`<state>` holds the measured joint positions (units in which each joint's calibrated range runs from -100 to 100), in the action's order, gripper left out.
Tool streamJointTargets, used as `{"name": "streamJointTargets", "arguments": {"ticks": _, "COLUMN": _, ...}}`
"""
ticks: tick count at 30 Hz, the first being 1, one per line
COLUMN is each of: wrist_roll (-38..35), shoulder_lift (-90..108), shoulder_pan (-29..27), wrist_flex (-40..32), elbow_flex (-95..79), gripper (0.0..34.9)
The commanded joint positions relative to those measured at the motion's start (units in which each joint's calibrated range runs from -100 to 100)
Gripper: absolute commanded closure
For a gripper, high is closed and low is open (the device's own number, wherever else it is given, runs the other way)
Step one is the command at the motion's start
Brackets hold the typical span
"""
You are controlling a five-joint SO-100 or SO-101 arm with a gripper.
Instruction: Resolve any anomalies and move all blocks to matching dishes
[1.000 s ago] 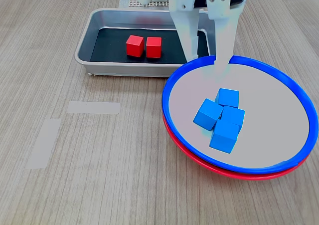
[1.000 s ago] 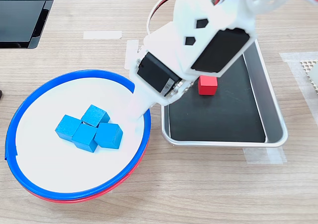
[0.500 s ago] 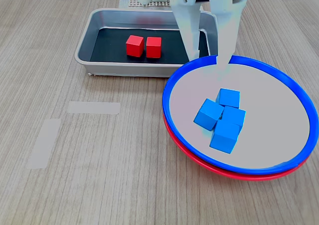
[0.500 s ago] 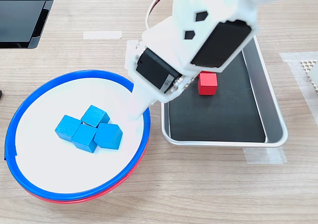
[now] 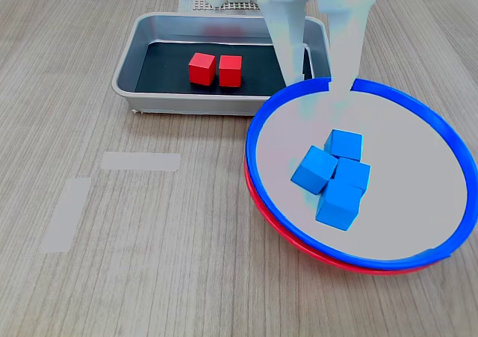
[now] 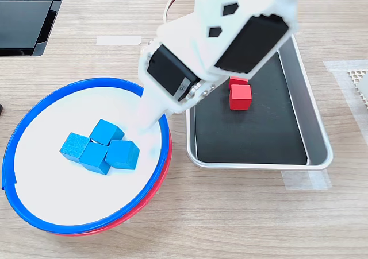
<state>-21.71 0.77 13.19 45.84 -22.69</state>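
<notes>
Four blue blocks [image 5: 334, 174] are sitting clustered together, matte and plain-faced with crisp edges, inside the blue-rimmed dish [image 5: 263, 120], right of centre in the first exterior view and at lower left in the second exterior view [image 6: 99, 150]. The dish is wide, shallow and round, with a smooth pale grey inside and a glossy blue lip. It is lying nested on top of the red-rimmed dish [image 5: 278, 228], whose red edge is peeking out only along the lower side in both exterior views.

Two red blocks [image 5: 215, 69] are resting side by side, just about touching, on the black liner of a rectangular silver metal tray [image 5: 149, 98] in the upper part of the first exterior view. In the second exterior view only one red cube [image 6: 240, 96] is showing fully; the other is mostly hidden behind the arm.

The white plastic gripper [image 5: 317, 79] is reaching down at the far rim of the blue-rimmed dish, its two long tapered fingers [image 5: 290, 38] standing apart, one outside the rim and one inside. They are pinching the rim. The table [image 5: 149, 247] is pale wood-grain laminate, with pale tape strips [image 5: 140, 161] stuck on it.
</notes>
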Motion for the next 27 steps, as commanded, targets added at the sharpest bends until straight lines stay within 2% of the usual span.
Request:
{"name": "streamJointTargets", "arguments": {"ticks": 1, "wrist_roll": 1.4, "shoulder_lift": 0.6, "shoulder_pan": 0.2, "wrist_flex": -4.4, "elbow_flex": 0.5, "gripper": 22.9}}
{"name": "streamJointTargets", "arguments": {"ticks": 8, "wrist_roll": 0.9, "shoulder_lift": -2.3, "shoulder_pan": 0.2, "wrist_flex": -9.6, "elbow_flex": -3.1, "gripper": 23.7}}
{"name": "streamJointTargets", "arguments": {"ticks": 11, "wrist_roll": 0.4, "shoulder_lift": -2.6, "shoulder_pan": 0.0, "wrist_flex": -11.5, "elbow_flex": -5.0, "gripper": 28.6}}
{"name": "streamJointTargets", "arguments": {"ticks": 13, "wrist_roll": 0.3, "shoulder_lift": -2.6, "shoulder_pan": -0.1, "wrist_flex": -12.8, "elbow_flex": -6.1, "gripper": 29.7}}
{"name": "streamJointTargets", "arguments": {"ticks": 14, "wrist_roll": 0.3, "shoulder_lift": -2.6, "shoulder_pan": -0.2, "wrist_flex": -13.4, "elbow_flex": -6.7, "gripper": 33.0}}
{"name": "streamJointTargets", "arguments": {"ticks": 15, "wrist_roll": 0.5, "shoulder_lift": -2.5, "shoulder_pan": -0.2, "wrist_flex": -13.8, "elbow_flex": -7.1, "gripper": 34.6}}
{"name": "streamJointTargets", "arguments": {"ticks": 22, "wrist_roll": 3.5, "shoulder_lift": 1.0, "shoulder_pan": -0.7, "wrist_flex": -14.2, "elbow_flex": -6.8, "gripper": 34.8}}
{"name": "streamJointTargets", "arguments": {"ticks": 27, "wrist_roll": 5.5, "shoulder_lift": 3.6, "shoulder_pan": -1.0, "wrist_flex": -10.9, "elbow_flex": -3.9, "gripper": 34.9}}
